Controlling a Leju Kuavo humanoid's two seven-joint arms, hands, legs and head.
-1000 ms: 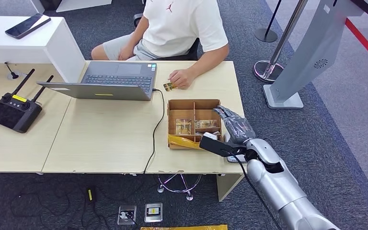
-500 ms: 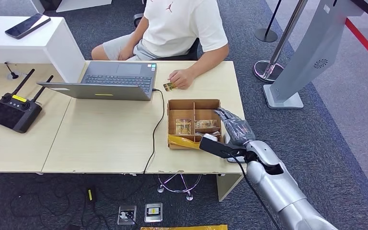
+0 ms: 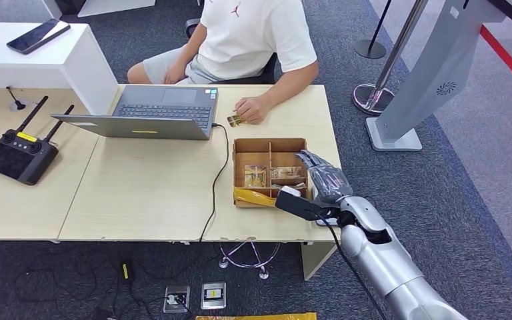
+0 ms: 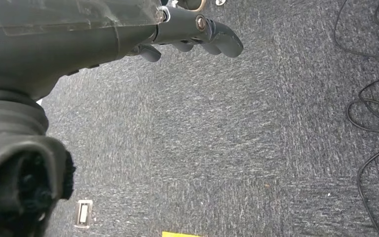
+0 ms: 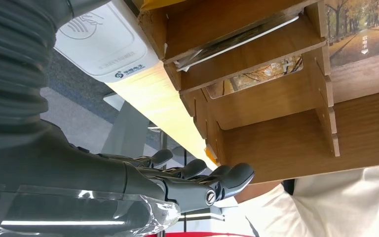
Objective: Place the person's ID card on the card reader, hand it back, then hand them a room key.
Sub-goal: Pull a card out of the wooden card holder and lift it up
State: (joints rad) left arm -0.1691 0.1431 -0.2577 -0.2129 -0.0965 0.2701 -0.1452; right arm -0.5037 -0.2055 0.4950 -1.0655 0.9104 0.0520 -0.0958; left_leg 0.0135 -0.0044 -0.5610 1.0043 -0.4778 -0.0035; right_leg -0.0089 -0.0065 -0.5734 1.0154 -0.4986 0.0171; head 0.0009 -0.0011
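- The desk [image 3: 153,193] carries everything here; the person [image 3: 253,40] sits at its far edge, behind the wooden box [image 3: 270,172].
- The laptop [image 3: 153,113] stands open on the desk just beyond the box and to its left, with a black cable running from it past the box's left wall to the desk's near edge.
- The wooden box is split into compartments. Picture-printed room keys [image 3: 256,175] lie in the ones nearer the robot, and a yellow packet lies against the box's near wall.
- The right hand [image 3: 323,177] hovers over the box's right wall, fingers stretched out and slightly apart, with nothing in them. In the right wrist view the fingers [image 5: 197,182] reach alongside the box [image 5: 276,98] without plainly touching it.
- The card reader [image 5: 101,44], white, sits on the desk just beside the box's near right corner; from the head camera the right wrist hides most of it.
- The left hand [image 4: 187,37] hangs over the carpet, away from the desk and box, fingers curled loosely inward and holding nothing.
- The ID card [image 3: 235,121] lies beyond the box's far wall, pinched in the person's hand [image 3: 250,110] on the desk, well apart from the right hand. Its print is too small to read.
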